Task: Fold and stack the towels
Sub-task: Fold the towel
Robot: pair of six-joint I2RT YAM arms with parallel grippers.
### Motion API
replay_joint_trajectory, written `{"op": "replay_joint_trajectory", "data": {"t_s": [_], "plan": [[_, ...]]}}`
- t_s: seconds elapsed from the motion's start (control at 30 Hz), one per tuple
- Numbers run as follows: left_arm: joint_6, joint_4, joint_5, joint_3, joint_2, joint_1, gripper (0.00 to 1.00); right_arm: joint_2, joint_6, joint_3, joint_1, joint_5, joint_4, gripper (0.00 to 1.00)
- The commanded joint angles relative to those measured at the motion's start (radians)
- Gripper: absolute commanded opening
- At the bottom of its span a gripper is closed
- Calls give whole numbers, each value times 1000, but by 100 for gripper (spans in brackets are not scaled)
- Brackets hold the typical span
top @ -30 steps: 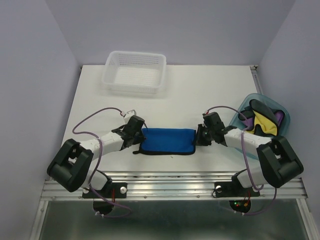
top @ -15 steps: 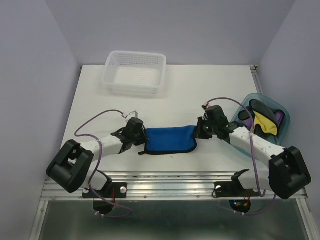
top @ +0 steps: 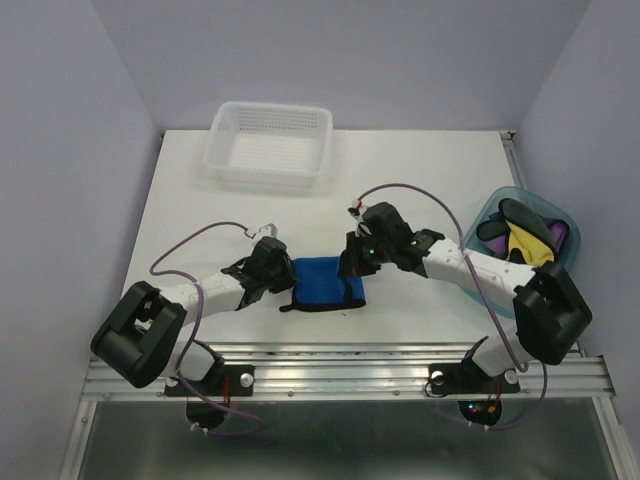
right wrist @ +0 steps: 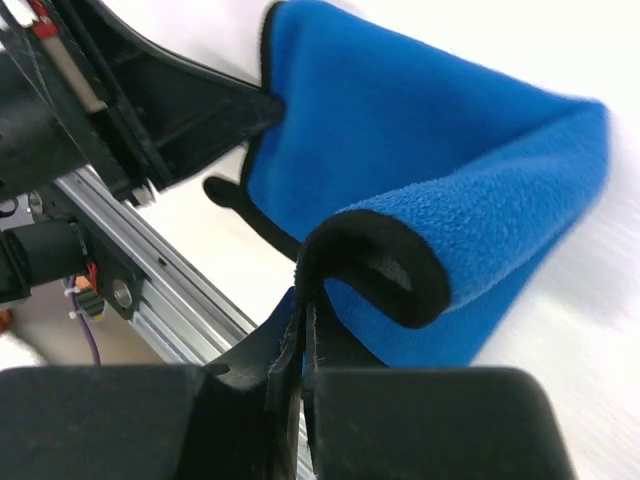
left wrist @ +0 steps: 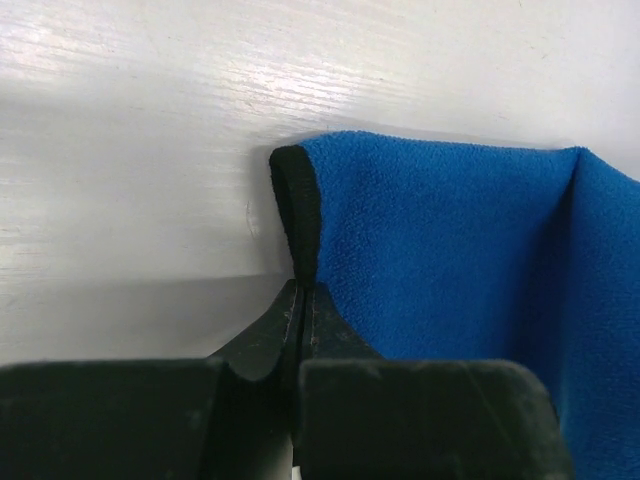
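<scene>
The left gripper is pinching the blue towel by its left edge, low on the table near the front, while the right gripper, jaws likewise clamped, is holding the opposite edge raised and doubled over.

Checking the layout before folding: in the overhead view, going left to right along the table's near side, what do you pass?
Left gripper → bright blue fleece towel with black edging → right gripper → translucent blue plastic tub.
</scene>
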Motion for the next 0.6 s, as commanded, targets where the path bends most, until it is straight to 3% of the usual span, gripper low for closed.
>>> {"op": "replay_joint_trajectory", "data": {"t_s": [0.0,0.57], "plan": [[-11,29,11,-18,-15,-10,0,82,15,117,45,-8,71,1],[-11,26,13,-32,-39,-11,0,363,70,301,118,-60,149,1]]}}
